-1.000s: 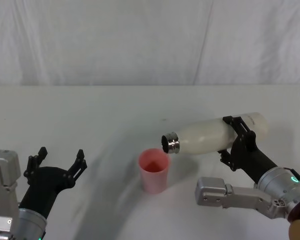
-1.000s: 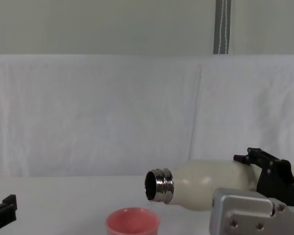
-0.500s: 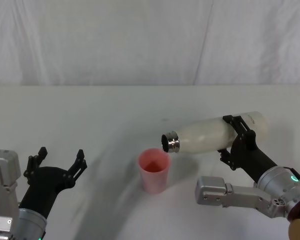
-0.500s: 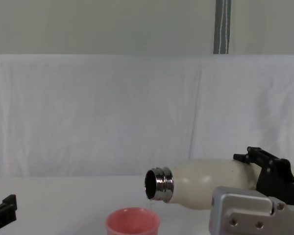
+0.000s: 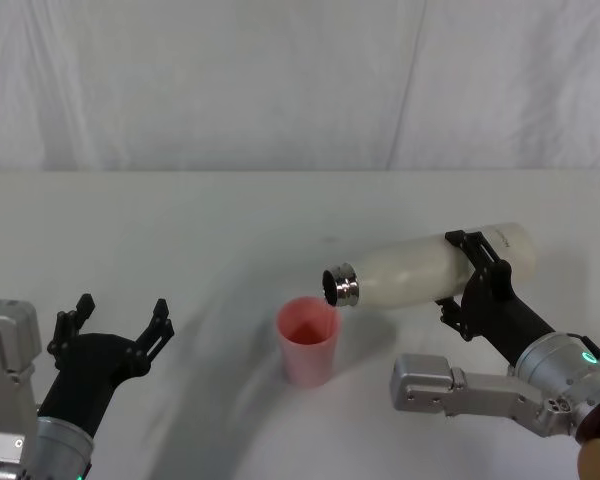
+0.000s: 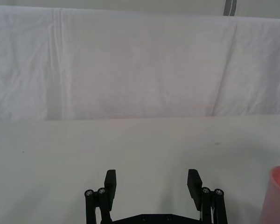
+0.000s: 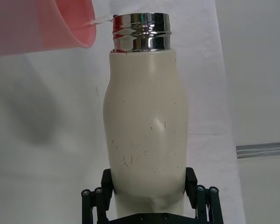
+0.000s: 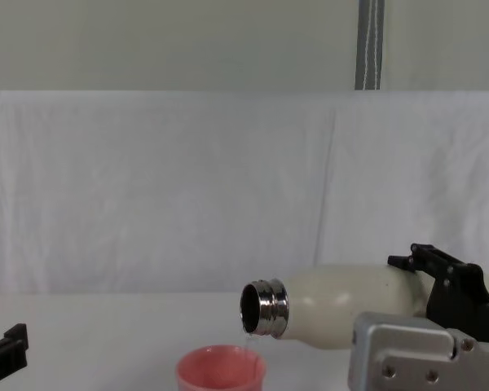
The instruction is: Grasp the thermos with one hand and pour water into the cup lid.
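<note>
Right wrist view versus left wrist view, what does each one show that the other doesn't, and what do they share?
Right wrist view alone: the thermos gripped in the right pincer, its steel neck beside the cup rim, with a thin trickle of water passing from neck to cup. Left wrist view alone: the left pincer, open and holding nothing, low over the table. Both: the pink cup, cut off at the frame edge in each, the white table, and the white cloth backdrop.
</note>
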